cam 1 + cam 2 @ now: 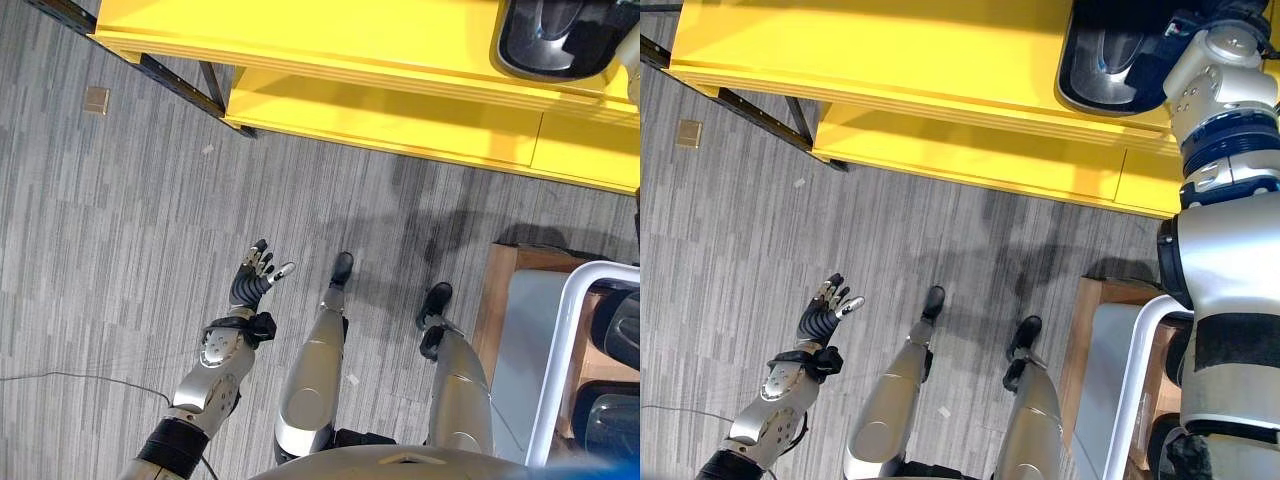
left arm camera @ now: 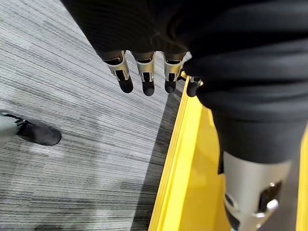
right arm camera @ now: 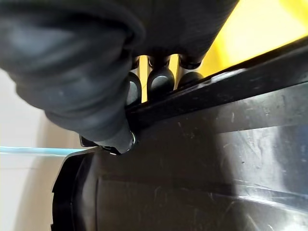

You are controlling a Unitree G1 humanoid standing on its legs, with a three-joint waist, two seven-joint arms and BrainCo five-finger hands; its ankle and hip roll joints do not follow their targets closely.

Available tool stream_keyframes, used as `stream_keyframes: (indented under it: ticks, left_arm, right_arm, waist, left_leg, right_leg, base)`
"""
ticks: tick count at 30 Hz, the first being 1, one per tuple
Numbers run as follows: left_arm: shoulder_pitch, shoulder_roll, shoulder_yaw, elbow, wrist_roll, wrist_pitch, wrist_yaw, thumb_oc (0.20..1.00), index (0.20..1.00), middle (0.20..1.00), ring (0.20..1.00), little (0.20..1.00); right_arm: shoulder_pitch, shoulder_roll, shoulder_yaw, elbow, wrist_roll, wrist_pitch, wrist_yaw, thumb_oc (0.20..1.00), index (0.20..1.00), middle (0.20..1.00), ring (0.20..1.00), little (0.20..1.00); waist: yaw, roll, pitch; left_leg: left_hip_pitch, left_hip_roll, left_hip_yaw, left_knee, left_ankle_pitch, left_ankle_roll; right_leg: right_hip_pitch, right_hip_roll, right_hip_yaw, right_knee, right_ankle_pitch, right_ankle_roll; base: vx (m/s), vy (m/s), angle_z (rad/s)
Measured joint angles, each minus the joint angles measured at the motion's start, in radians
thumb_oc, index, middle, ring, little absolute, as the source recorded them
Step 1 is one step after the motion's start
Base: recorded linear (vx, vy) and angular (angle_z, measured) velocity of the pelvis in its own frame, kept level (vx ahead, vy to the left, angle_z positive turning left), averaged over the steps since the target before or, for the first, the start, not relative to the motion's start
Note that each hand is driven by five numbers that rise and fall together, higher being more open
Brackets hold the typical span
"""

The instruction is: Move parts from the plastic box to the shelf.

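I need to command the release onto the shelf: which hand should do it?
The right. The right hand is pinching the rim of the black part, which already sits over the yellow shelf. The left hand hangs open above the carpet, well short of the shelf and holding nothing.

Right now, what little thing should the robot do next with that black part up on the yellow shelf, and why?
Probably let go. The right hand pinches the rim of the black part, which already seems to lie on the yellow shelf. The left hand hangs open over the floor, holding nothing.
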State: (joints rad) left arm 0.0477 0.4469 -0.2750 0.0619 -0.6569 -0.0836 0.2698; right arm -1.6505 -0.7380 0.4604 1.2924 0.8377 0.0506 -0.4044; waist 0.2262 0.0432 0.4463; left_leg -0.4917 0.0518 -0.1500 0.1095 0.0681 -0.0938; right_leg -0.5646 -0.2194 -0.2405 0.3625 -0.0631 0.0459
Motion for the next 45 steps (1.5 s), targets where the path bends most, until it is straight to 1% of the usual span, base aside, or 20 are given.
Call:
stream_keyframes:
  ticks: [1, 10, 16, 18, 26, 27, 29, 30, 31, 32, 34, 35, 37, 38, 39, 41, 42, 43, 44, 45]
  left_arm:
    - [-0.002, 0.000, 0.000, 0.000, 0.000, 0.000, 0.000, 1.000, 1.000, 1.000, 1.000, 1.000]
    - [-0.021, 0.008, 0.002, 0.000, 0.000, -0.003, 0.002, 1.000, 1.000, 1.000, 1.000, 1.000]
    - [-0.021, 0.028, 0.002, 0.000, -0.001, -0.004, 0.014, 1.000, 1.000, 1.000, 1.000, 1.000]
    - [-0.021, 0.044, 0.005, 0.000, -0.002, -0.005, 0.013, 1.000, 1.000, 1.000, 1.000, 1.000]
    - [-0.022, 0.046, 0.010, 0.000, -0.002, -0.001, -0.004, 1.000, 1.000, 1.000, 1.000, 1.000]
    - [-0.024, 0.046, 0.011, 0.000, -0.002, 0.001, -0.006, 1.000, 1.000, 1.000, 1.000, 1.000]
    - [-0.022, 0.047, 0.024, 0.000, -0.002, 0.009, -0.020, 1.000, 1.000, 1.000, 1.000, 1.000]
    - [-0.020, 0.047, 0.025, 0.000, -0.002, 0.013, -0.025, 1.000, 1.000, 1.000, 1.000, 1.000]
    - [-0.012, 0.047, 0.031, 0.000, -0.002, 0.016, -0.028, 1.000, 1.000, 1.000, 1.000, 1.000]
    - [-0.007, 0.046, 0.037, 0.000, -0.002, 0.020, -0.028, 1.000, 1.000, 1.000, 1.000, 1.000]
    - [0.010, 0.038, 0.045, 0.000, -0.001, 0.032, -0.027, 1.000, 1.000, 1.000, 1.000, 1.000]
    - [0.016, 0.037, 0.046, 0.000, -0.001, 0.034, -0.027, 1.000, 1.000, 1.000, 1.000, 1.000]
    - [0.022, 0.031, 0.046, 0.000, 0.000, 0.037, -0.025, 1.000, 1.000, 1.000, 1.000, 1.000]
    - [0.019, 0.022, 0.045, -0.001, 0.001, 0.044, -0.025, 1.000, 1.000, 1.000, 1.000, 1.000]
    - [0.023, -0.008, 0.057, -0.001, 0.001, 0.050, -0.023, 1.000, 1.000, 1.000, 1.000, 1.000]
    - [0.042, -0.055, 0.066, -0.003, 0.004, 0.061, -0.023, 1.000, 1.000, 1.000, 1.000, 1.000]
    - [0.061, -0.069, 0.070, -0.004, 0.016, 0.071, -0.023, 1.000, 1.000, 1.000, 1.000, 1.000]
    - [0.072, -0.070, 0.069, -0.003, 0.022, 0.077, -0.024, 1.000, 1.000, 1.000, 1.000, 1.000]
    - [0.060, -0.082, 0.071, -0.004, 0.024, 0.081, -0.025, 1.000, 1.000, 1.000, 1.000, 1.000]
    - [0.053, -0.091, 0.076, -0.004, 0.026, 0.081, -0.024, 1.000, 1.000, 1.000, 1.000, 1.000]
  right_arm:
    - [-0.005, -0.004, 0.007, 0.001, 0.000, 0.000, 0.000, 1.000, 1.000, 1.000, 1.000, 1.000]
    - [-0.044, -0.025, 0.014, 0.000, 0.002, -0.003, -0.002, 1.000, 1.000, 1.000, 1.000, 1.000]
    - [-0.044, -0.027, 0.008, -0.028, 0.005, -0.003, -0.014, 1.000, 1.000, 1.000, 1.000, 1.000]
    - [-0.044, -0.027, -0.003, -0.056, 0.006, -0.003, -0.023, 1.000, 1.000, 1.000, 1.000, 1.000]
    - [-0.044, -0.026, -0.007, -0.165, 0.003, -0.017, -0.034, 1.000, 1.000, 1.000, 1.000, 1.000]
    - [-0.044, -0.025, -0.005, -0.180, 0.003, -0.025, -0.036, 1.000, 1.000, 1.000, 1.000, 1.000]
    - [-0.016, -0.002, -0.011, -0.292, 0.003, -0.034, -0.041, 1.000, 1.000, 1.000, 1.000, 1.000]
    - [0.023, 0.017, -0.021, -0.364, 0.001, -0.046, -0.042, 1.000, 1.000, 1.000, 1.000, 1.000]
    - [0.132, 0.034, -0.045, -0.508, -0.016, -0.067, -0.051, 1.000, 1.000, 1.000, 1.000, 1.000]
    - [0.198, 0.062, -0.059, -0.561, -0.029, -0.067, -0.055, 1.000, 1.000, 1.000, 1.000, 1.000]
    - [0.428, 0.102, -0.142, -0.784, -0.077, -0.068, -0.072, 1.000, 1.000, 1.000, 1.000, 1.000]
    - [0.520, 0.113, -0.155, -0.863, -0.103, -0.073, -0.073, 1.000, 1.000, 1.000, 1.000, 1.000]
    - [0.615, 0.128, -0.166, -0.927, -0.143, -0.080, -0.074, 1.000, 1.000, 1.000, 1.000, 1.000]
    - [0.653, 0.138, -0.184, -0.941, -0.159, -0.078, -0.075, 1.000, 1.000, 1.000, 1.000, 1.000]
    - [0.759, 0.152, -0.220, -1.044, -0.179, -0.083, -0.073, 1.000, 1.000, 1.000, 1.000, 1.000]
    - [1.050, 0.239, -0.312, -1.283, -0.227, -0.095, -0.051, 1.000, 1.000, 1.000, 1.000, 1.000]
    - [1.181, 0.284, -0.302, -1.322, -0.250, -0.093, -0.033, 1.000, 1.000, 1.000, 1.000, 1.000]
    - [1.200, 0.289, -0.282, -1.297, -0.256, -0.083, -0.026, 1.000, 1.000, 1.000, 1.000, 1.000]
    - [1.263, 0.313, -0.304, -1.301, -0.275, -0.080, -0.009, 1.000, 1.000, 1.000, 1.000, 1.000]
    - [1.318, 0.337, -0.327, -1.308, -0.284, -0.080, 0.002, 1.000, 1.000, 1.000, 1.000, 1.000]
  waist:
    - [0.001, 0.000, 0.000]
    - [-0.001, 0.000, 0.000]
    - [-0.003, 0.003, -0.002]
    - [-0.009, 0.005, -0.003]
    - [-0.029, 0.023, -0.014]
    - [-0.040, 0.023, -0.019]
    - [-0.060, 0.027, -0.022]
    - [-0.079, 0.029, -0.043]
    - [-0.099, 0.030, -0.083]
    - [-0.111, 0.029, -0.105]
    - [-0.119, 0.027, -0.162]
    - [-0.125, 0.028, -0.177]
    - [-0.131, 0.029, -0.190]
    - [-0.152, 0.029, -0.192]
    - [-0.163, 0.030, -0.195]
    - [-0.173, 0.024, -0.207]
    - [-0.189, 0.023, -0.208]
    - [-0.208, 0.024, -0.208]
    - [-0.222, 0.027, -0.210]
    - [-0.224, 0.027, -0.210]
  left_leg:
    - [-0.002, -0.002, 0.000, 0.003, 0.002, 0.001]
    - [0.001, -0.006, -0.009, 0.017, 0.002, 0.001]
    - [0.034, -0.006, -0.009, 0.017, 0.003, 0.001]
    - [0.051, -0.006, -0.008, 0.016, 0.003, 0.001]
    - [0.107, -0.005, -0.003, 0.011, 0.002, 0.002]
    - [0.113, -0.004, -0.001, 0.011, 0.002, 0.002]
    - [0.160, 0.004, 0.006, -0.010, 0.006, 0.008]
    - [0.178, 0.004, 0.010, -0.025, 0.008, 0.012]
    - [0.207, 0.006, 0.019, -0.054, 0.013, 0.018]
    - [0.229, 0.007, 0.025, -0.069, 0.013, 0.020]
    - [0.273, 0.011, 0.037, -0.115, 0.019, 0.025]
    - [0.293, 0.012, 0.043, -0.133, 0.021, 0.027]
    - [0.308, 0.013, 0.051, -0.145, 0.022, 0.028]
    - [0.311, 0.014, 0.057, -0.147, 0.021, 0.027]
    - [0.322, 0.017, 0.057, -0.155, 0.021, 0.027]
    - [0.355, 0.023, 0.069, -0.174, 0.021, 0.025]
    - [0.375, 0.025, 0.080, -0.181, 0.018, 0.023]
    - [0.378, 0.026, 0.086, -0.179, 0.015, 0.021]
    - [0.380, 0.030, 0.085, -0.180, 0.015, 0.021]
    - [0.387, 0.037, 0.085, -0.181, 0.013, 0.019]
  right_leg:
    - [0.000, -0.002, -0.001, 0.000, 0.001, 0.001]
    - [0.009, -0.008, -0.008, 0.010, 0.000, 0.002]
    - [0.042, -0.008, -0.007, 0.013, 0.000, 0.002]
    - [0.058, -0.009, -0.006, 0.012, 0.001, 0.002]
    - [0.118, -0.006, -0.004, -0.008, 0.008, 0.006]
    - [0.127, -0.003, -0.003, -0.019, 0.014, 0.006]
    - [0.186, 0.011, 0.002, -0.079, 0.045, 0.010]
    - [0.212, 0.013, 0.002, -0.112, 0.059, 0.016]
    - [0.252, 0.020, 0.002, -0.173, 0.084, 0.024]
    - [0.281, 0.024, 0.003, -0.208, 0.097, 0.027]
    - [0.339, 0.036, 0.003, -0.294, 0.128, 0.035]
    - [0.363, 0.040, 0.004, -0.327, 0.141, 0.037]
    - [0.388, 0.044, 0.007, -0.365, 0.158, 0.040]
    - [0.394, 0.048, 0.012, -0.383, 0.168, 0.039]
    - [0.404, 0.050, 0.007, -0.386, 0.168, 0.039]
    - [0.423, 0.058, 0.022, -0.397, 0.165, 0.039]
    - [0.435, 0.059, 0.034, -0.399, 0.159, 0.039]
    - [0.435, 0.061, 0.041, -0.399, 0.160, 0.039]
    - [0.438, 0.066, 0.041, -0.398, 0.159, 0.039]
    - [0.444, 0.072, 0.042, -0.398, 0.158, 0.037]
  base:
    - [0.00, 0.000, 0.00]
    - [-0.02, 0.003, 0.02]
    - [0.00, 0.000, 0.00]
    - [0.00, 0.000, 0.00]
    - [0.00, 0.005, -0.01]
    - [-0.01, 0.028, -0.14]
    - [-0.01, 0.035, -0.16]
    - [0.03, 0.035, -0.12]
    - [0.05, 0.020, -0.12]
    - [0.05, 0.009, -0.14]
    - [0.04, -0.002, -0.13]
    - [0.02, -0.006, -0.14]
    - [0.03, -0.010, -0.13]
    - [0.05, -0.031, -0.04]
    - [0.05, -0.041, -0.11]
    - [0.04, -0.040, -0.19]
    - [0.05, -0.065, -0.27]
    - [0.05, -0.066, -0.19]
    - [0.05, -0.072, -0.09]
    - [0.06, -0.070, -0.03]
